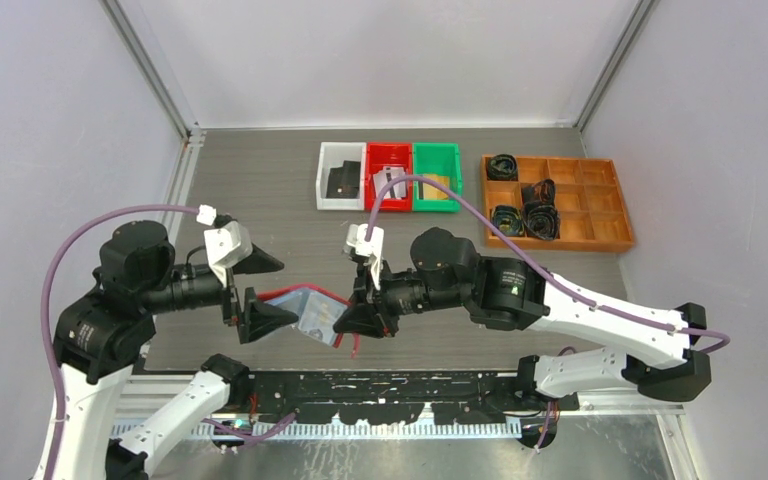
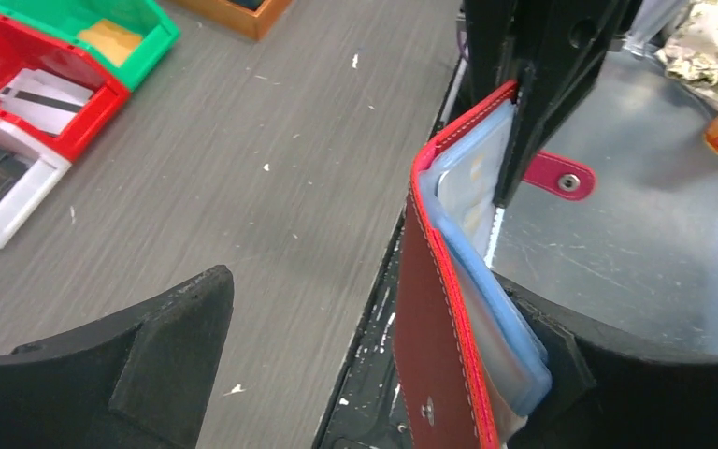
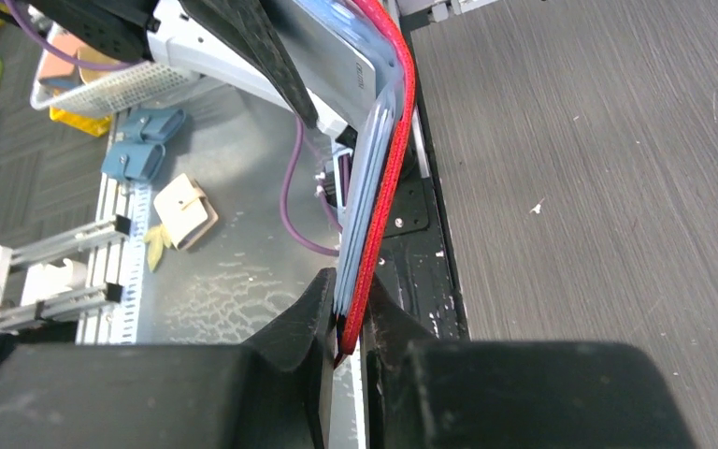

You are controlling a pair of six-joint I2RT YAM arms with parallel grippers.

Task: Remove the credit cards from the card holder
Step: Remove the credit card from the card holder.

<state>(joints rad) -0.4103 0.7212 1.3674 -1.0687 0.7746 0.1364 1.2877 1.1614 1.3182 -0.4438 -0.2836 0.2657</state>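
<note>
Right tool [image 3: 344,329] is clamped on the card holder [image 3: 385,187], holding it open midair, I guess so the left tool [image 2: 374,309] can reach in. That one's spread wide, empty.

The right tool [image 3: 346,327] pinches the bottom edge of the red card holder [image 3: 383,187] between its two black fingers [image 3: 290,327], with the jaws nearly together. The holder rises from the grip and bends leftward near the top. Its red cover faces the dark desk [image 3: 598,206], and its pale blue-grey pocket pages [image 3: 360,187] are on the inner side. A black finger of the left tool [image 3: 252,47] lies against the uppermost pale page. Beyond them a purple cable [image 3: 287,192] hangs. On the metal plate [image 3: 224,281] lie two blue pouches [image 3: 140,154] and a beige one [image 3: 187,210].
</note>
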